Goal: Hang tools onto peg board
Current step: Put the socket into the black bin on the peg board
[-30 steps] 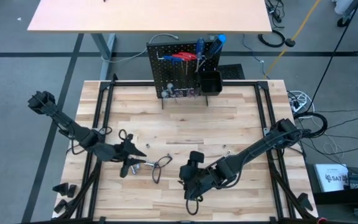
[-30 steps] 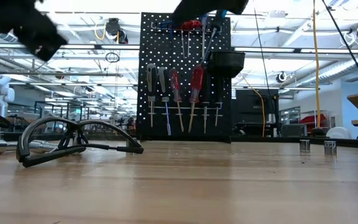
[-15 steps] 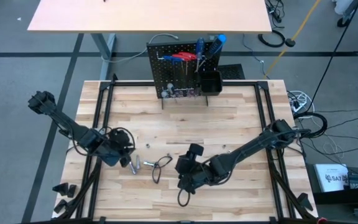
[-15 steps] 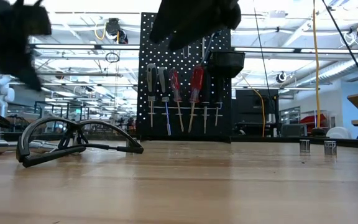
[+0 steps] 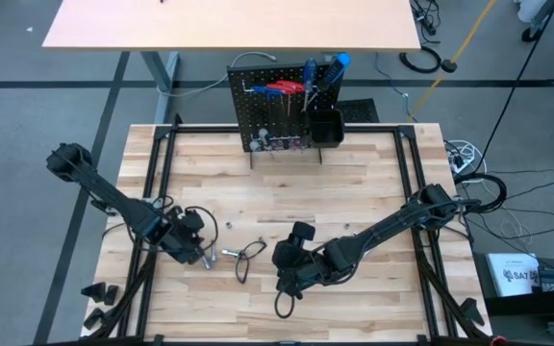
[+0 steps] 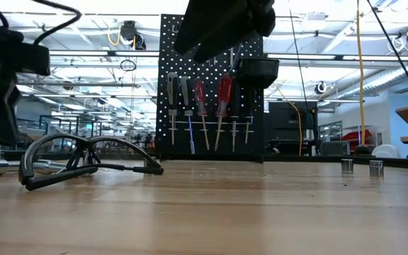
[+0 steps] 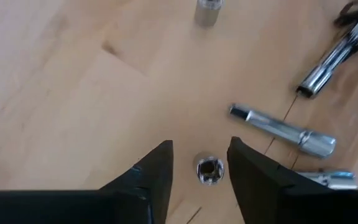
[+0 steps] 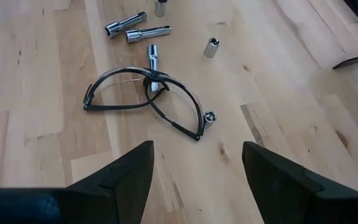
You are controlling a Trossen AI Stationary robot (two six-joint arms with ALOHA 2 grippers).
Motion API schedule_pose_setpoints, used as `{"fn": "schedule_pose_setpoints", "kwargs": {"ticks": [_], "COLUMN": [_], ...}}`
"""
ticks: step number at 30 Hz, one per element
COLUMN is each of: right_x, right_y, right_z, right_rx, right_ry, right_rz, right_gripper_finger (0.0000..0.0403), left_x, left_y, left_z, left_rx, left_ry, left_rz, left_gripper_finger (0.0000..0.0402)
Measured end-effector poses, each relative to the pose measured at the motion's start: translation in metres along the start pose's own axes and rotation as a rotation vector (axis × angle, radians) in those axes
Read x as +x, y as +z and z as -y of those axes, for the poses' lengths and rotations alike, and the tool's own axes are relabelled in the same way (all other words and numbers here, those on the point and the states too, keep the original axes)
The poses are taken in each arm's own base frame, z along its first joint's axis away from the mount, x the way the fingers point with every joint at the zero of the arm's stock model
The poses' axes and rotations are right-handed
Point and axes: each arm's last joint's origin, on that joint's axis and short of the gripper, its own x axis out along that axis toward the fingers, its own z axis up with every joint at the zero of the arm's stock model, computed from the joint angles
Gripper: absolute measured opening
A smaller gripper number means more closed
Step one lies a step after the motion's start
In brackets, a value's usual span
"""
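The black peg board [image 5: 279,111] stands upright at the table's far edge, with red, blue and silver tools hanging on its hooks [image 6: 204,106] and a black bin [image 5: 327,127] on it. A pair of black-framed glasses lies flat on the table among several silver bits [image 8: 126,26]. My left gripper [image 7: 200,146] is open and points down, low over the table left of the glasses. Its fingers stand on either side of a small upright silver socket [image 7: 209,170] without touching it. My right gripper [image 8: 194,177] is open and empty, above the table right of the glasses [image 5: 248,256].
Silver extension bars [image 7: 283,129] lie close beside the socket, toward the glasses. Single small sockets [image 8: 212,46] are scattered on the wood between the glasses and the board. Two small bits [image 6: 358,167] stand at the right. Black frame rails [image 5: 157,183] run along both table sides.
My left gripper has tipped from pointing across the table to pointing down and has come down over the silver bits left of the glasses. My right gripper has gone a little toward the peg board. The glasses and the bits have stayed in place.
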Motion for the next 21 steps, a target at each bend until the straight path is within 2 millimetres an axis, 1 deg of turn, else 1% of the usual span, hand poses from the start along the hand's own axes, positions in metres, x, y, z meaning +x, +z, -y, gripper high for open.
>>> {"fn": "schedule_pose_setpoints", "kwargs": {"ticks": [10,16,21], "right_x": [0.000,0.000,0.000], "right_y": [0.000,0.000,0.000], "right_z": [0.000,0.000,0.000], "right_rx": [0.001,0.001,0.001], "right_ry": [0.003,0.003,0.003], "right_rz": [-0.003,-0.003,-0.003], "right_gripper_finger": [0.0238,0.0238,0.0238], "left_x": [0.020,0.028,0.029], "left_y": [-0.005,-0.007,-0.007], "left_z": [0.007,0.012,0.013], "left_rx": [0.040,0.066,0.067], "left_ry": [0.098,0.091,0.093], "left_rz": [-0.073,-0.107,-0.115], "left_gripper_finger": [0.0225,0.0231,0.0230]}}
